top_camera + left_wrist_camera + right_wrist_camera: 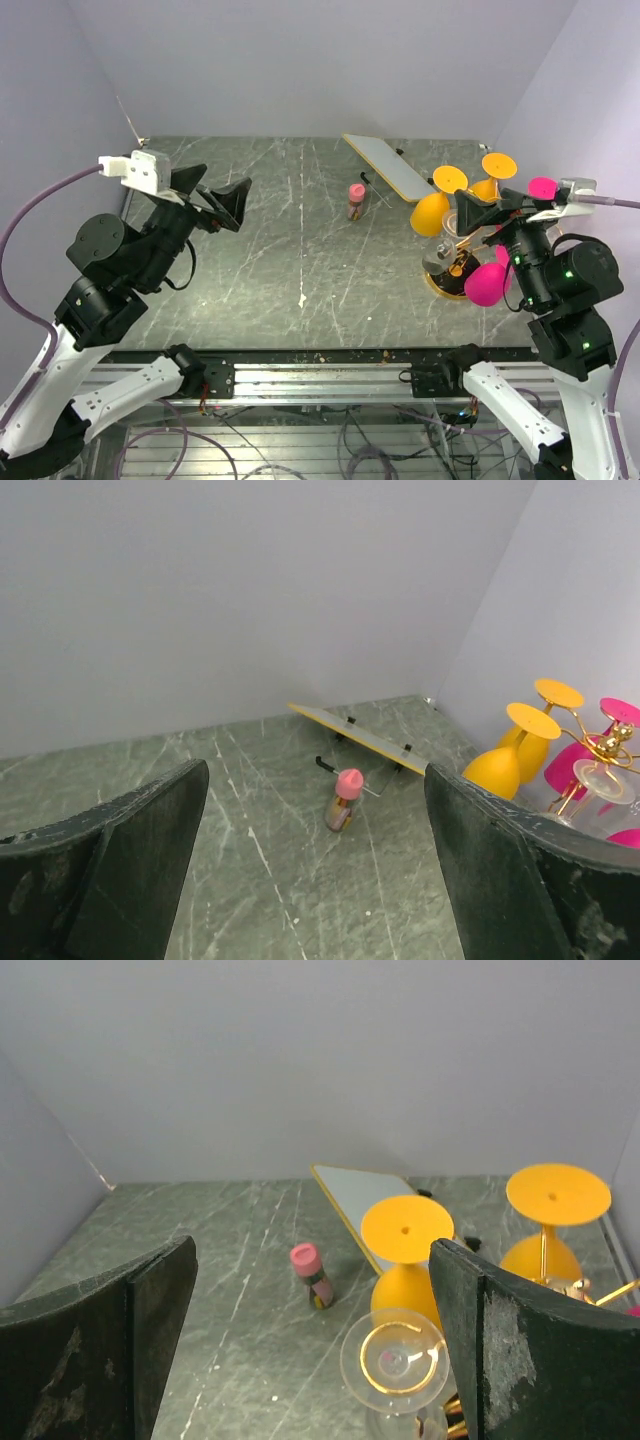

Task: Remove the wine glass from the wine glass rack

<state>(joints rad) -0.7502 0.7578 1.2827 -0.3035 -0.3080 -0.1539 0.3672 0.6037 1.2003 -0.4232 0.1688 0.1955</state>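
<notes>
The gold wire wine glass rack [461, 263] stands at the table's right side, also in the left wrist view [608, 742]. Upside-down glasses hang on it: two orange [432, 212], two pink [487, 285] and two clear ones [440, 260]. In the right wrist view a clear glass's foot [392, 1358] sits in a gold loop, with an orange glass [405, 1260] behind it. My right gripper [482, 212] is open and empty, above the rack; a clear glass is just inside its right finger [520, 1350]. My left gripper [215, 200] is open and empty, high over the table's left side.
A small pink-capped bottle [356, 200] stands mid-table, also in the wrist views [343, 800] [312, 1275]. A flat white board [388, 165] with yellow edge lies tilted at the back. Walls close the back and both sides.
</notes>
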